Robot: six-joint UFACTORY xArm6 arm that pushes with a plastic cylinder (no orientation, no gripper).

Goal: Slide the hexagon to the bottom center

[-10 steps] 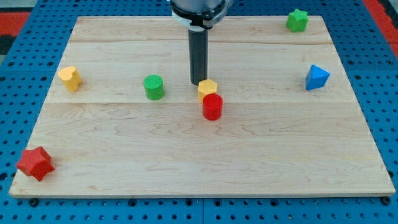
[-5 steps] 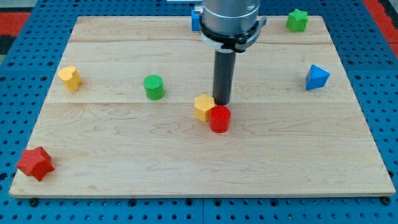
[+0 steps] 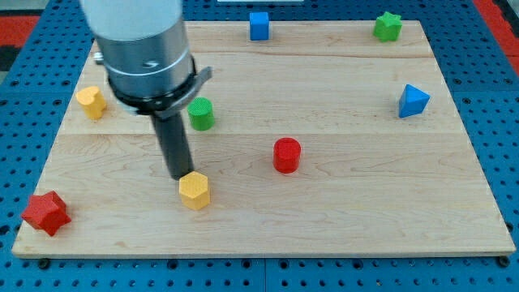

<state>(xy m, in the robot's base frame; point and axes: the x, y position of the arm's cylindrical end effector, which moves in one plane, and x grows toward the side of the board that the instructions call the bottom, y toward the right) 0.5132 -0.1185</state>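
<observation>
The yellow hexagon (image 3: 195,191) lies on the wooden board (image 3: 340,211), left of centre and low in the view. My tip (image 3: 178,176) is just above and to the left of the hexagon, touching or nearly touching its upper left edge. The red cylinder (image 3: 286,155) stands apart to the right of the hexagon, near the board's middle.
A green cylinder (image 3: 201,113) stands behind the rod. A yellow block (image 3: 92,101) is at the left, a red star (image 3: 45,212) at the bottom left corner. A blue cube (image 3: 259,25) and a green star (image 3: 388,26) are at the top, a blue triangle (image 3: 413,100) at the right.
The hexagon has slid down and to the left, away from the red cylinder. My tip has moved from just behind the cylinder to the hexagon's upper left. The blue cube is uncovered.
</observation>
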